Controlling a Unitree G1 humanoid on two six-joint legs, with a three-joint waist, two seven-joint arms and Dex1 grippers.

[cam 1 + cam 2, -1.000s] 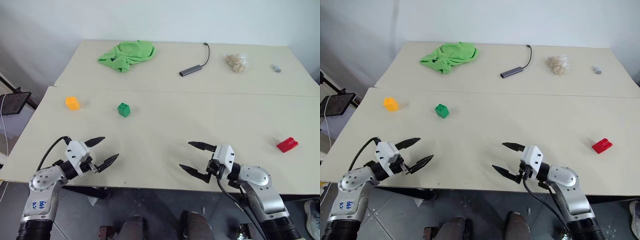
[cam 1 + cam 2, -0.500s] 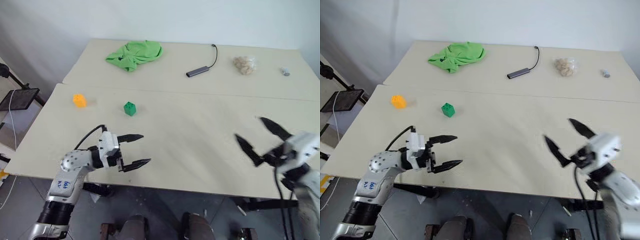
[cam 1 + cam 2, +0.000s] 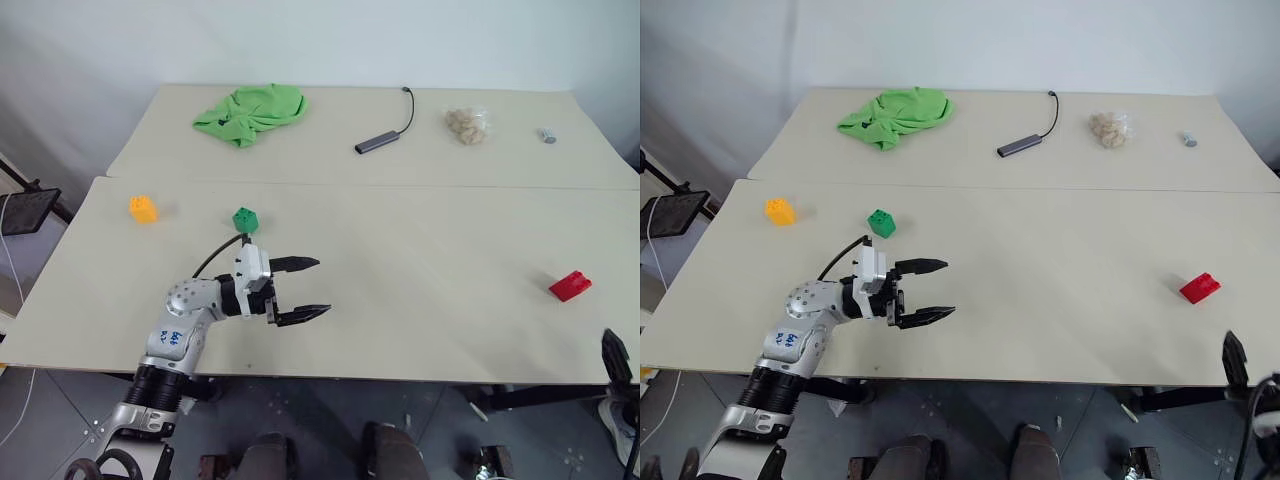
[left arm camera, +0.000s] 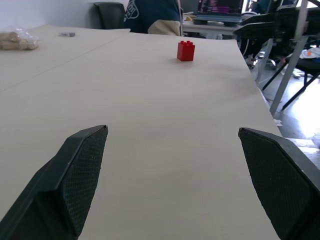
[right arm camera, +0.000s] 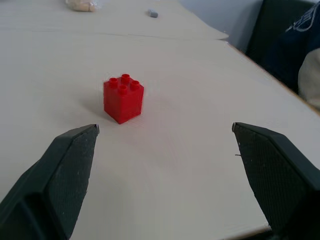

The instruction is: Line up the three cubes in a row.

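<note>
While spread wide, left end effector point(image 3: 302, 290) points level across table point(image 3: 420, 280), empty.

My left arm point(image 3: 185, 325): silver-grey shell, blue handwritten marking, black cable loop, white wrist block, black fingers point(image 3: 296, 264).

The only writing sits on the grey housing of the left arm point(image 3: 178, 338): a short handwritten mark in blue ink, a few digits or letters too small and slanted to make out with any certainty. The person's dark top point(image 4: 152, 11) in the left wrist view carries a pale printed shape, cut off at the edge, and no letters of it can be made out. Nothing else carries a legible word, number or brand.
</note>
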